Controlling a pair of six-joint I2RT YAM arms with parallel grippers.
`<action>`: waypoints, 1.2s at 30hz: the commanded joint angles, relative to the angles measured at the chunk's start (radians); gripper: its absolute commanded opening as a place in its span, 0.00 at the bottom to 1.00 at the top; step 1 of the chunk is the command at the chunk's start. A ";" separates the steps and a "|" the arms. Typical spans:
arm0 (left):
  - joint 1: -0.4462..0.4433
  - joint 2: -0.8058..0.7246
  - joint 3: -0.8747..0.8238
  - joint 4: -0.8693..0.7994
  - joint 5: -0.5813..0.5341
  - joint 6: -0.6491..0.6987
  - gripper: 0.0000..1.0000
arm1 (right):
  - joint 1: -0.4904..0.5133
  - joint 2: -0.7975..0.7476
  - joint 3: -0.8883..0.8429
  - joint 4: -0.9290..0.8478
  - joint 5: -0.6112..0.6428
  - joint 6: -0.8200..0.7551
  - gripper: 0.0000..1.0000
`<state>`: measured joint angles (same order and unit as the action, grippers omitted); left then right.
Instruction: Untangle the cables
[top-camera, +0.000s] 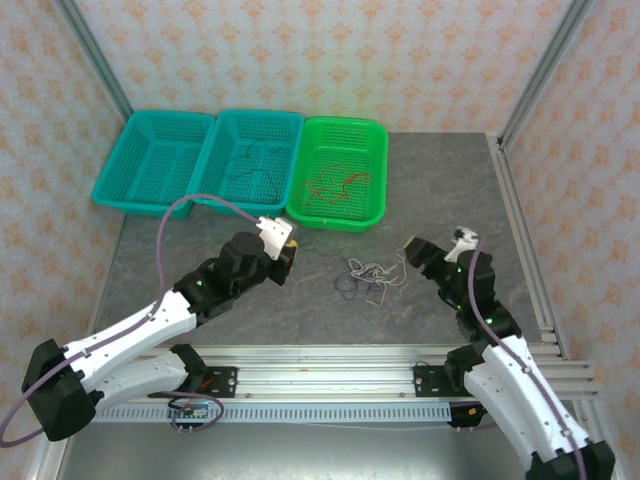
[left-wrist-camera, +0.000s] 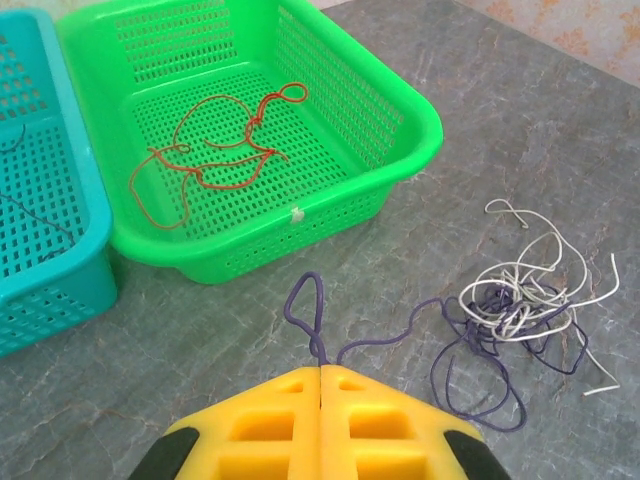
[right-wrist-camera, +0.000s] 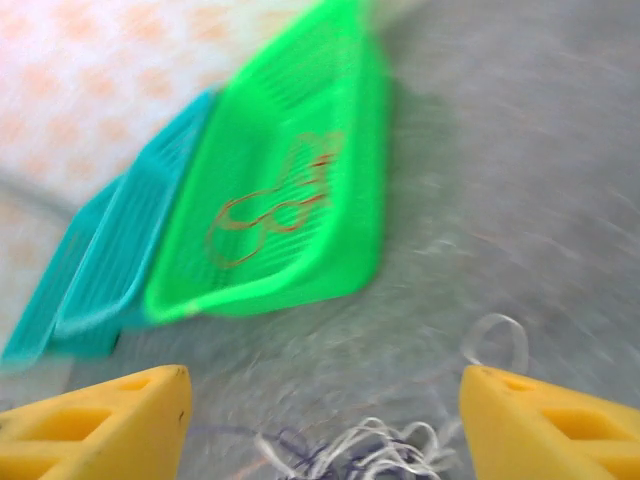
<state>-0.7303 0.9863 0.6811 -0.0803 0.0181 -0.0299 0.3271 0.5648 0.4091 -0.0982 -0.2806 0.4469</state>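
Observation:
A tangle of purple cable (left-wrist-camera: 480, 345) and white cable (left-wrist-camera: 525, 290) lies on the grey table, seen from above as a small knot (top-camera: 368, 277). My left gripper (left-wrist-camera: 322, 368) is shut on one end of the purple cable, and a short loop of it (left-wrist-camera: 305, 300) sticks out past the yellow fingertips. In the top view the left gripper (top-camera: 288, 260) sits left of the tangle. My right gripper (right-wrist-camera: 325, 420) stands open, its fingers wide apart high above the table; this view is blurred. From above, the right gripper (top-camera: 420, 256) is right of the tangle. A red cable (left-wrist-camera: 215, 155) lies in the green basket (left-wrist-camera: 400, 150).
Three baskets stand in a row at the back: two teal ones (top-camera: 150, 190) (top-camera: 290, 125) and the green basket (top-camera: 378, 170). A dark cable (top-camera: 250, 165) lies in the middle teal basket. Metal frame posts and rails edge the table on the right (top-camera: 525, 240).

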 joint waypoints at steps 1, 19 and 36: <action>0.005 -0.009 0.026 -0.031 0.003 -0.027 0.00 | 0.192 0.118 0.063 0.107 -0.020 -0.378 0.74; 0.004 -0.340 0.020 -0.124 -0.161 -0.065 0.00 | 0.476 1.015 0.282 0.408 0.609 -0.509 0.36; 0.003 -0.371 -0.349 0.100 0.007 -0.155 0.23 | 0.408 0.652 0.146 0.406 0.122 -0.545 0.00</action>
<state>-0.7303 0.6331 0.3107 -0.1612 -0.0486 -0.1654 0.7376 1.2350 0.5220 0.3325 -0.0814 -0.0727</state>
